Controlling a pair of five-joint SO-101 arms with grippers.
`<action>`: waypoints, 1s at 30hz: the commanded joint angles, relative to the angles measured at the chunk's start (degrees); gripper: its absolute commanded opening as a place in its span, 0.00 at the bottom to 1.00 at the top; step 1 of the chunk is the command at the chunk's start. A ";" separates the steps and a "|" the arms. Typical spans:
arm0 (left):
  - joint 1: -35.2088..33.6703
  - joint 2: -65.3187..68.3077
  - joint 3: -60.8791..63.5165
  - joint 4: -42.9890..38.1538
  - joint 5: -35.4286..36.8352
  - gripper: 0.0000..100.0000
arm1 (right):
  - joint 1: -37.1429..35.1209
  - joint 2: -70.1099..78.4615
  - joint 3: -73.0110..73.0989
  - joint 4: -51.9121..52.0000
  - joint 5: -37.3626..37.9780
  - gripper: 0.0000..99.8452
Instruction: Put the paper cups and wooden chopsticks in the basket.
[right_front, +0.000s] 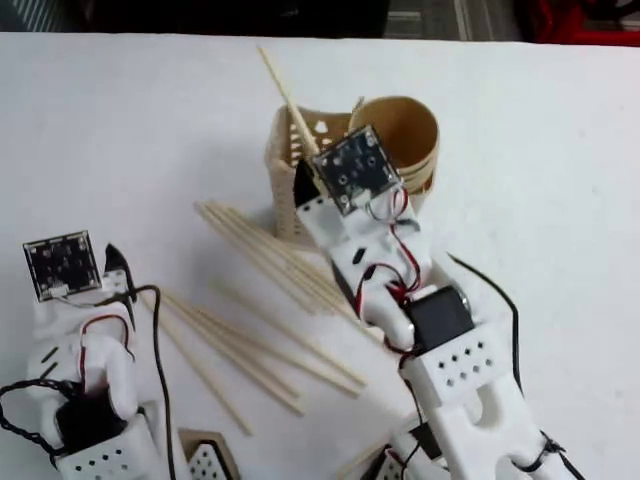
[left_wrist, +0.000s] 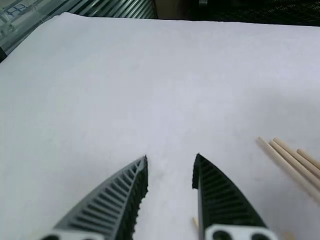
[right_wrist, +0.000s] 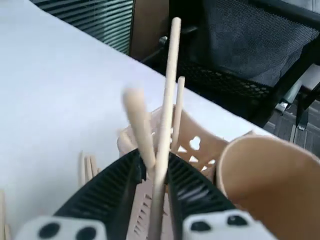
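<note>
Right pincer: clamped. My fingers are pinching the held chopsticks, a small bunch standing upright between them with the upper ends fanning apart.
Right pincer's place: hanging directly over the basket, the sticks' lower ends pointing down into it. I cannot tell whether they touch anything inside.
Basket: pale, lattice-walled with heart cut-outs, standing upright toward the far side of the table.
Paper cup: tan, its mouth open to the high camera, pressed against the basket's wall on the side away from my left arm. Whether it sits inside the basket or just beside it, I cannot tell.
Left pincer: partly open, ridged fingertips a small gap apart, held low over the white table and well away from the basket.
Loose chopsticks: scattered flat on the table between my two arms. One fan runs out from the basket's foot and another bundle lies nearer me. A few ends lie just beside my left pincer.
</note>
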 joint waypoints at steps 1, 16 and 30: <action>-0.40 -0.40 -0.26 -1.32 0.35 0.16 | -1.19 -1.80 0.97 0.40 -0.62 0.07; -0.40 -0.40 -0.18 -1.32 0.26 0.16 | -1.54 -2.24 -11.43 18.77 -0.62 0.16; -0.40 -0.40 2.37 -4.57 0.26 0.16 | -1.54 -1.63 -11.78 36.53 -0.09 0.16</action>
